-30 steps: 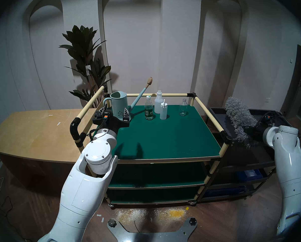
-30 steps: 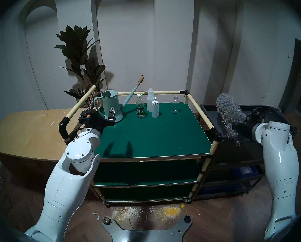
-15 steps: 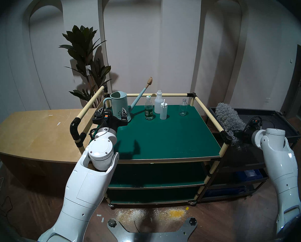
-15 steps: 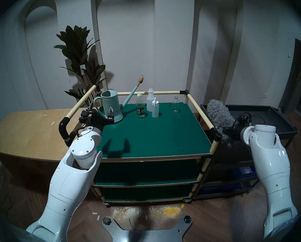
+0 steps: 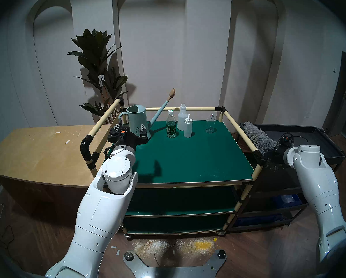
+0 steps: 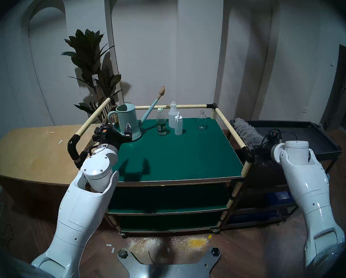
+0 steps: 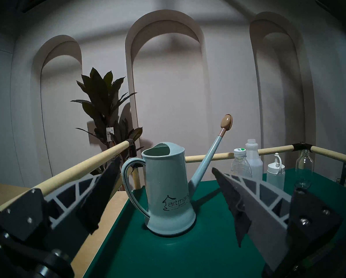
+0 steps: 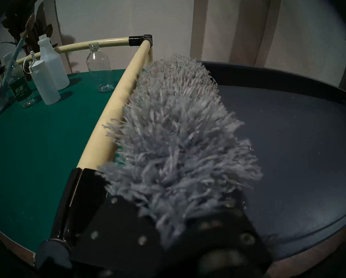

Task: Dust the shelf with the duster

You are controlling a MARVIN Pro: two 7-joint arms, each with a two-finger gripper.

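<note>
The shelf point(image 5: 188, 157) is the green top board of the cream-railed cart; it also shows in the right wrist view point(image 8: 37, 141). The grey fluffy duster point(image 5: 257, 136) lies low along the outside of the cart's right rail point(image 5: 240, 133), over the black tray cart, its fibres touching the rail in the right wrist view point(image 8: 178, 141). My right gripper point(image 5: 271, 152) is shut on the duster's near end, its fingers buried in fibres. My left gripper point(image 5: 129, 129) is open at the shelf's back left, its fingers either side of the near face of a pale blue watering can point(image 7: 168, 191).
A green-label water bottle point(image 5: 171, 125), a white bottle point(image 5: 182, 118), a white squeeze bottle point(image 5: 188, 127) and a clear glass bottle point(image 5: 210, 124) stand along the shelf's back. A black tray cart point(image 5: 308, 139) stands right, a plywood table point(image 5: 37, 151) left. Powder point(image 5: 178, 246) lies on the floor.
My right arm has moved left and down, bringing the duster from raised over the black cart to low against the right rail. My left gripper has barely shifted by the can.
</note>
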